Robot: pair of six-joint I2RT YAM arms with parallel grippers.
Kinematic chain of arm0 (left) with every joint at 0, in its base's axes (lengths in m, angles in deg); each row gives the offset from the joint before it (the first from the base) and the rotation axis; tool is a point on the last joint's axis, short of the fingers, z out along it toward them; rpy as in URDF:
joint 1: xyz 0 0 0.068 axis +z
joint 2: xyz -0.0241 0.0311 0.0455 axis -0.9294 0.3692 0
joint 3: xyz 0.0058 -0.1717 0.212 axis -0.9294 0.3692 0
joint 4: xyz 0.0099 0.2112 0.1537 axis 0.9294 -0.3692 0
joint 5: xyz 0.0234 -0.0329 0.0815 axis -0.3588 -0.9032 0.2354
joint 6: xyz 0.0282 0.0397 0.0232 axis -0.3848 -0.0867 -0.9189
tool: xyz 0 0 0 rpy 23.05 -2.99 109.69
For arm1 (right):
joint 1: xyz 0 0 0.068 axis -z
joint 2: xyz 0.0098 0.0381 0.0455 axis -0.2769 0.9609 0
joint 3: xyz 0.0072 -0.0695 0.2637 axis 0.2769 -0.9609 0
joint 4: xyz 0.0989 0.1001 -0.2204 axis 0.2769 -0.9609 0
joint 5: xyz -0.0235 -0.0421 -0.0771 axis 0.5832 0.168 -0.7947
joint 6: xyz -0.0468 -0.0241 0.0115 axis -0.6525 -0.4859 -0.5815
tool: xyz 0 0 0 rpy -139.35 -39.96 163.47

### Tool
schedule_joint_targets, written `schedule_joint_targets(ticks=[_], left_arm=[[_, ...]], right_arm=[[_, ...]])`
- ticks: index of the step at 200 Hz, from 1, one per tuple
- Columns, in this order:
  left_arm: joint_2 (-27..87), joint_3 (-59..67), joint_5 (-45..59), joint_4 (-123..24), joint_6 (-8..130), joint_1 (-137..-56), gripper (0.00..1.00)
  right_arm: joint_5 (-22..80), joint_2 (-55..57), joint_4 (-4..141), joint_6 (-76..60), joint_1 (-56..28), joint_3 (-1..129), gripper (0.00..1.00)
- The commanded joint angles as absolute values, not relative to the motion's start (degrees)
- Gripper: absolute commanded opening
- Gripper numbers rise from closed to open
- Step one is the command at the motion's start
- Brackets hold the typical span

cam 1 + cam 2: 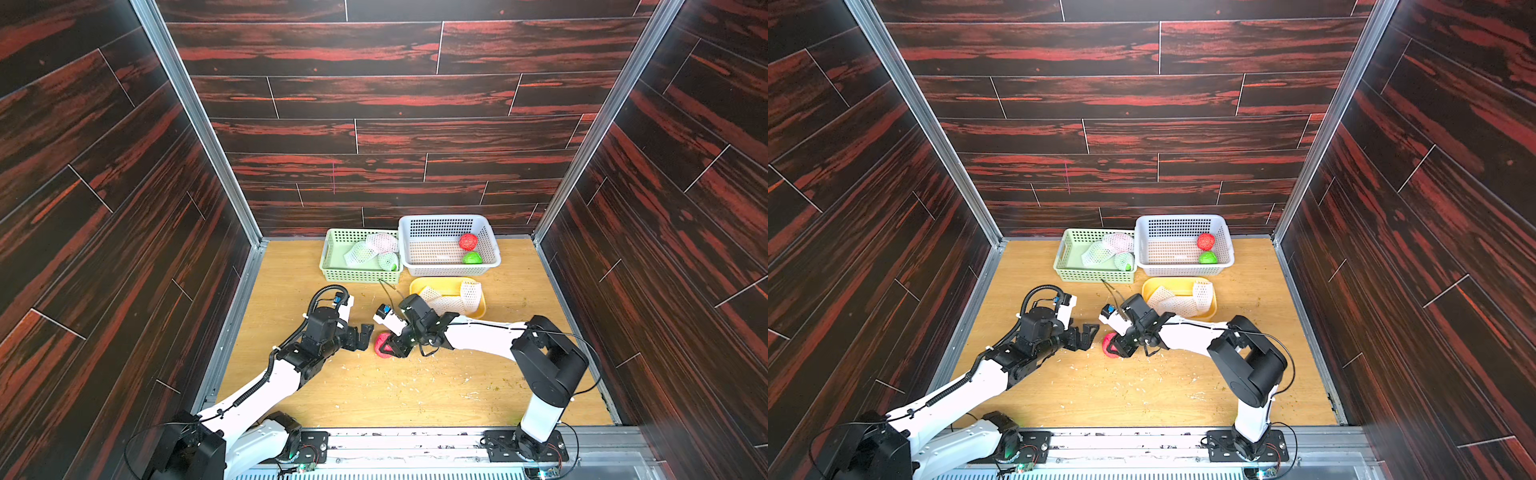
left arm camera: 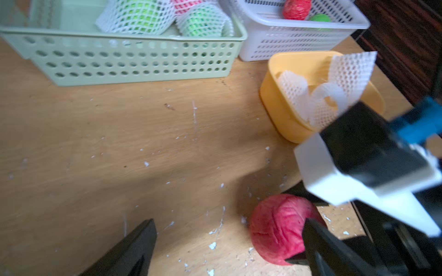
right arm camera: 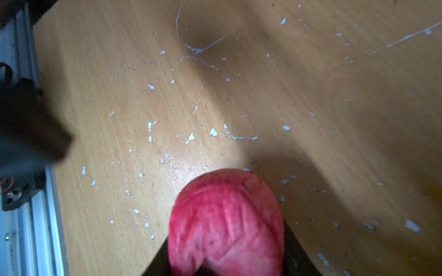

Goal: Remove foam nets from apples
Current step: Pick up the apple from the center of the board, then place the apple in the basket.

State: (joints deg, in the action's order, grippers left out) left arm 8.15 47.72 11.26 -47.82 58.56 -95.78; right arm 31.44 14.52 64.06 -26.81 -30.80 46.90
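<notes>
Right hand (image 1: 392, 348) pinching red apple (image 1: 380, 344), left hand (image 1: 364, 336) spread beside, crumb-strewn tabletop (image 1: 374, 395) toward front rail

Your top views look bright and crisp on the tabletop (image 1: 374, 395), with the wide angle stretching the wall panels (image 1: 374, 95) at the edges, but both wrist views are soft and smeary, the red apple (image 3: 227, 222) blurred up close and broad shadows across the wood.

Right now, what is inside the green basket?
The green basket holds a green apple, a second green apple and a red apple, each in a foam net. The nets partly hide the skins, and the basket floor beneath them cannot be seen.
</notes>
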Motion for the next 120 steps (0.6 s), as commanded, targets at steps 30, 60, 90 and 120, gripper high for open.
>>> schedule_joint_targets(ticks=[30,60,90,120], left_arm=[[8.44,44.24,0.48,-34.93,53.11,-95.67,1.00],[11.94,39.89,-1.50,-29.69,49.77,-95.65,1.00],[20.69,30.87,-1.57,-27.38,48.25,-95.66,1.00],[31.59,19.66,1.09,-28.59,48.11,-95.67,1.00]], right_arm=[[36.14,7.52,67.81,-26.12,-21.46,51.36,0.30],[35.67,8.18,67.72,-24.96,-17.01,57.91,0.30],[33.79,12.22,65.65,-20.05,-10.48,66.65,0.30],[26.33,19.76,59.37,-19.46,-3.95,77.19,0.29]])
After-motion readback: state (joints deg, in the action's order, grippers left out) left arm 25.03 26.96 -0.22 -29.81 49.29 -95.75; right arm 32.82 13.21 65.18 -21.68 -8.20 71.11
